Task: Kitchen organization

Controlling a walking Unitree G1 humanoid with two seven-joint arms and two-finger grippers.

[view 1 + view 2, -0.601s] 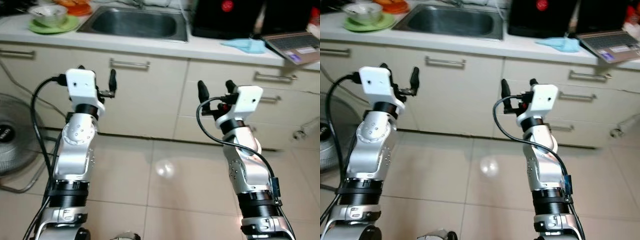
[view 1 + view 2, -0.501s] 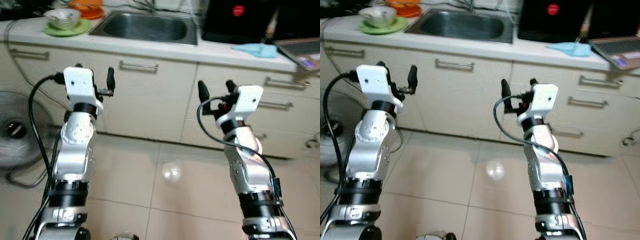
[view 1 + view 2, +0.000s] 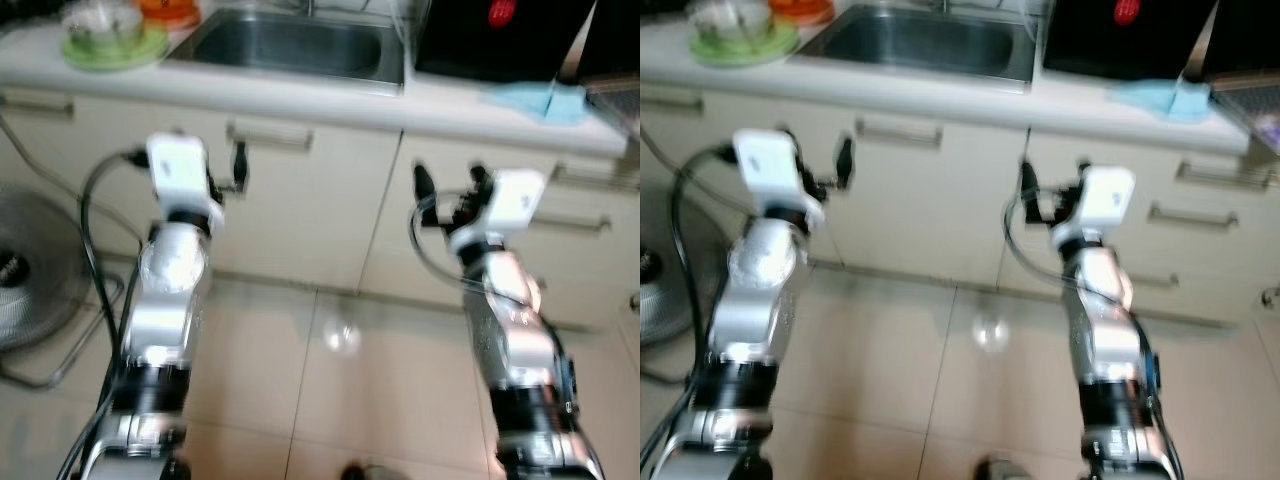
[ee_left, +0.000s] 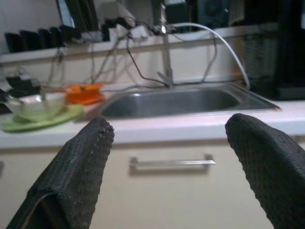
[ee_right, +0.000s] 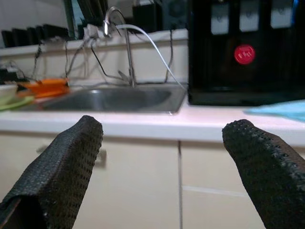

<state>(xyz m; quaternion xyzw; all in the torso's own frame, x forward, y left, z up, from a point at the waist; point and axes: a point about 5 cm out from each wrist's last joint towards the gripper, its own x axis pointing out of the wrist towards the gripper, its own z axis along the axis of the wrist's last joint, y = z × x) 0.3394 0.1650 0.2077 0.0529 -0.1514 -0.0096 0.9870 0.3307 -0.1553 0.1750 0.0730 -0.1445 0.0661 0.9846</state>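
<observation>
Facing cabinets, both arms raised before worktop (image 3: 300,92). Left end effector (image 4: 167,191) wide open, empty; bowl (image 4: 35,106) on green plate (image 4: 28,123) seen beside sink (image 4: 181,102). Right end effector (image 5: 167,176) wide open, empty; black appliance (image 5: 245,52) seen.

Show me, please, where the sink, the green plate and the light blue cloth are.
sink (image 3: 290,42): left eye view, on the steel basin floor.
green plate (image 3: 150,47): left eye view, on its bare right rim.
light blue cloth (image 3: 1160,98): right eye view, on the middle of the cloth.
</observation>
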